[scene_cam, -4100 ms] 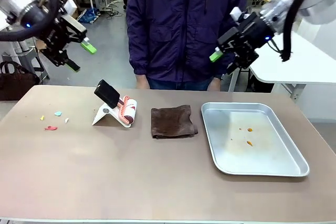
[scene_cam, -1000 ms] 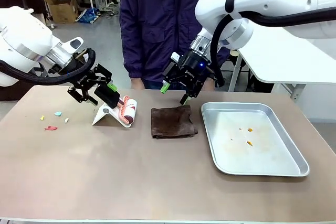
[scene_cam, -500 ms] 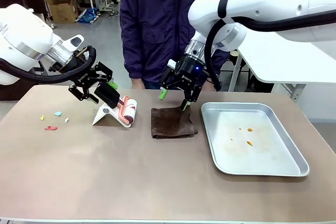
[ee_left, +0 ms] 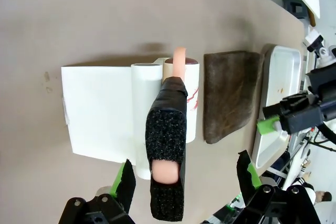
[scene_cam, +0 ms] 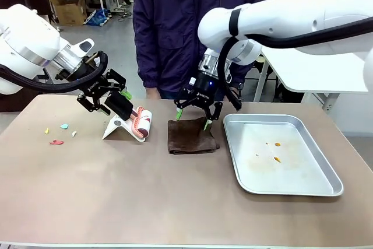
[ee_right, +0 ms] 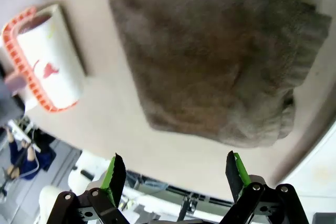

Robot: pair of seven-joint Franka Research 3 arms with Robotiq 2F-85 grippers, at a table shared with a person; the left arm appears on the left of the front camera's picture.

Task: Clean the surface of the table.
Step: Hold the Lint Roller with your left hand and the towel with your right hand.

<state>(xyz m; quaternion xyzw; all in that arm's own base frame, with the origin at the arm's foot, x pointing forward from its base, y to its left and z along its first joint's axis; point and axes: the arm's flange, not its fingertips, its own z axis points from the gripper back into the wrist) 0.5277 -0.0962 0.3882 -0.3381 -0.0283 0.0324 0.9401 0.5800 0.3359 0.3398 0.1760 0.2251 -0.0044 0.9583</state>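
Observation:
The brownish table [scene_cam: 145,196] carries a folded dark brown cloth [scene_cam: 191,136] at its middle and a lint roller [scene_cam: 141,122] with a black handle [scene_cam: 119,104] on a white stand [scene_cam: 118,127]. My left gripper [scene_cam: 111,102] is open with its fingers on either side of the handle [ee_left: 167,156], not closed on it. My right gripper [scene_cam: 193,118] hangs open just above the cloth's [ee_right: 215,72] far edge, jaws pointing down. In the right wrist view the lint roller [ee_right: 50,66] lies to the left.
Small coloured scraps [scene_cam: 56,141] lie near the table's left end. A metal tray [scene_cam: 291,176] holding a few orange crumbs sits at the right, close beside the cloth. A person in a dark jacket [scene_cam: 192,27] stands at the far edge.
My right gripper has come down and left, from high beyond the tray to just over the cloth's far edge. The left gripper has come down to the roller handle. Earlier, both arms were raised high.

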